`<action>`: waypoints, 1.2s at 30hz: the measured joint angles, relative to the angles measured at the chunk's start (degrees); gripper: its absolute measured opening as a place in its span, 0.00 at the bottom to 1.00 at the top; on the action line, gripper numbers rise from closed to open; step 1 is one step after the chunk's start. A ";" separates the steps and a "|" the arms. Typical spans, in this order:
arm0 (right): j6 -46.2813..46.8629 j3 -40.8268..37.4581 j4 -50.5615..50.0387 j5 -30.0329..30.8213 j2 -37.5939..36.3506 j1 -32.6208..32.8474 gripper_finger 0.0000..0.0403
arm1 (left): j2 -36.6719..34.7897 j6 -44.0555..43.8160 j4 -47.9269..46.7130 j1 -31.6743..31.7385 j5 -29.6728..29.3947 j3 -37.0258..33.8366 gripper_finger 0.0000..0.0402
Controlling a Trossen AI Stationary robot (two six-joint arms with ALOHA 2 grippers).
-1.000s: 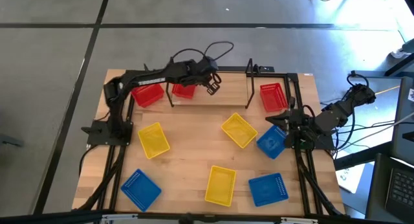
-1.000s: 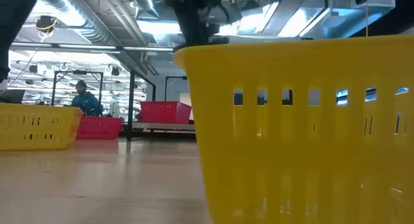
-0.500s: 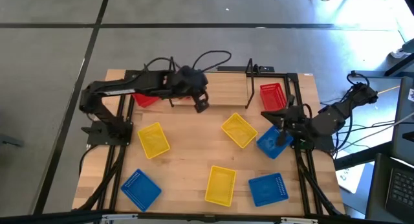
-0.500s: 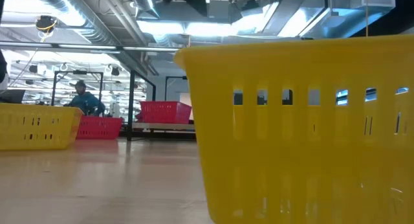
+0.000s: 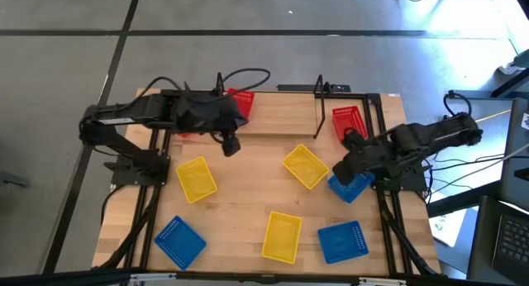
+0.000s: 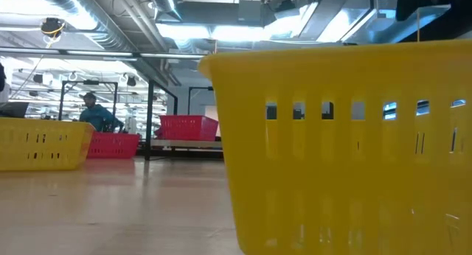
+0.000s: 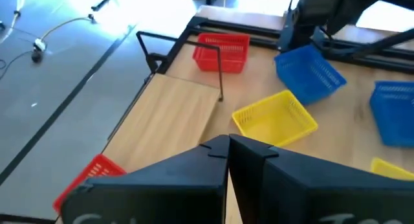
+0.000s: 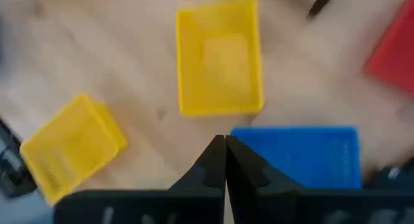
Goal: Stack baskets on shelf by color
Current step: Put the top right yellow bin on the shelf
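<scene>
The high view shows my left gripper (image 5: 230,144), shut, over bare table just near of the shelf (image 5: 277,121). One red basket (image 5: 240,101) sits at the shelf's far left end. A second red basket (image 5: 183,126) is partly hidden under the left arm. The third red basket (image 5: 347,121) stands right of the shelf. My right gripper (image 5: 340,172) is shut and hovers at the left edge of a blue basket (image 5: 350,187), beside a yellow basket (image 5: 304,166). Other yellow baskets (image 5: 196,177) and blue baskets (image 5: 343,240) rest flat on the table.
More baskets lie along the near side: two blue ones (image 5: 179,240) and a yellow one (image 5: 281,236). That yellow basket (image 6: 346,144) fills the low view. Black shelf rods (image 5: 319,112) stand at the plank's ends. Bare wood lies between the two grippers.
My left gripper drew back from over the shelf, toward the table's near-left, and now hangs over the table before the plank. My right gripper turned and sank lower over the blue basket.
</scene>
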 joint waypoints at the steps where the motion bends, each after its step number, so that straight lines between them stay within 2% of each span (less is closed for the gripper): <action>1: -0.86 -0.03 0.05 -2.17 0.76 -0.88 0.02 | -0.19 0.07 0.16 -0.29 -0.23 0.01 0.00; 12: -9.79 -0.12 1.84 -13.07 9.23 -11.76 0.13 | -1.02 0.44 -2.82 -2.39 -1.41 -0.02 0.00; 20: -22.06 -0.18 1.91 -13.31 17.05 -19.81 0.29 | -1.11 0.22 -3.96 -2.74 -1.39 -0.02 0.00; 26: -28.96 -0.20 2.64 -13.69 24.50 -24.69 0.30 | -1.11 -0.52 -3.87 -2.74 -1.35 -0.02 0.00; 36: -34.13 -0.20 3.95 -13.81 33.96 -31.17 0.30 | -1.11 -3.24 -3.85 -2.74 -1.33 -0.02 0.00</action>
